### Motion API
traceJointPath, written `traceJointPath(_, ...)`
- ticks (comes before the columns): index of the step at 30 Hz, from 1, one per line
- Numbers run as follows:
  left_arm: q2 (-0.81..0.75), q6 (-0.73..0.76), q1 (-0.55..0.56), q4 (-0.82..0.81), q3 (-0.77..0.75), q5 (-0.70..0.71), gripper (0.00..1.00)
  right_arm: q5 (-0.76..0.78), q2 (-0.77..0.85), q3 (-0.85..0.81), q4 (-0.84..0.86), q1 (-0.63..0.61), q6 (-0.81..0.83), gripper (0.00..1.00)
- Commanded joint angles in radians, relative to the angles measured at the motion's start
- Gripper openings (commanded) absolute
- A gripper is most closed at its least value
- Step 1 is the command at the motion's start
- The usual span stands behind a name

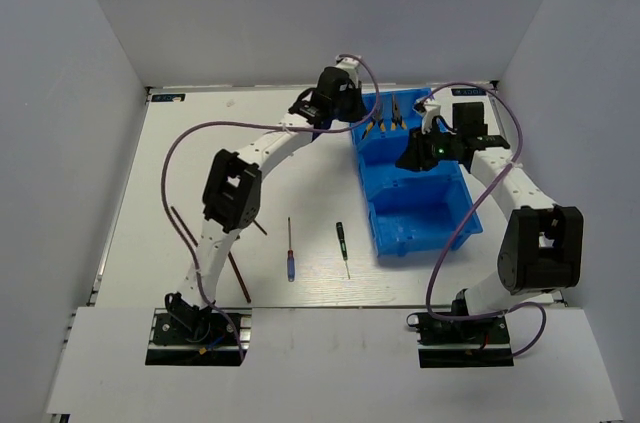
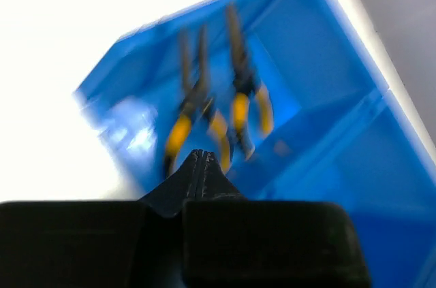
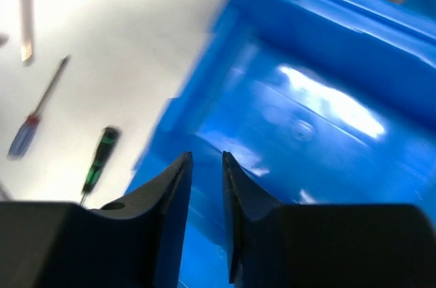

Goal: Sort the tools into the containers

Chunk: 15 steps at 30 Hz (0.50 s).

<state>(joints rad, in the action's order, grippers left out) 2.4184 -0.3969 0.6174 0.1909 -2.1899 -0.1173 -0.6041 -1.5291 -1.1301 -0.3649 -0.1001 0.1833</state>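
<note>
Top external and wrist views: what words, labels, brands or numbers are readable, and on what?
No text is readable in any view.
Small bluish label at the far edge of the table: too small to read.
Blue bin, pliers: no print visible; wrist views are blurred.

Robot lab test cell: white table (image 1: 140, 193) boxed in by plain grey panels (image 1: 320, 13).
</note>
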Motion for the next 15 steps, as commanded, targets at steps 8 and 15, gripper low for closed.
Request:
traceJointPath(8,-0.907,-0.061,-0.001,0.357,0.912,0.361,0.29,-0.035,0.052,0.032,-0.142,-0.344,0.136,0.15)
traceJointPath(15,-1.318,-0.238,-0.001,0.446,1.298,0.315,0.68,0.312,-0.038,0.024,-0.111,-0.645,-0.122,0.48)
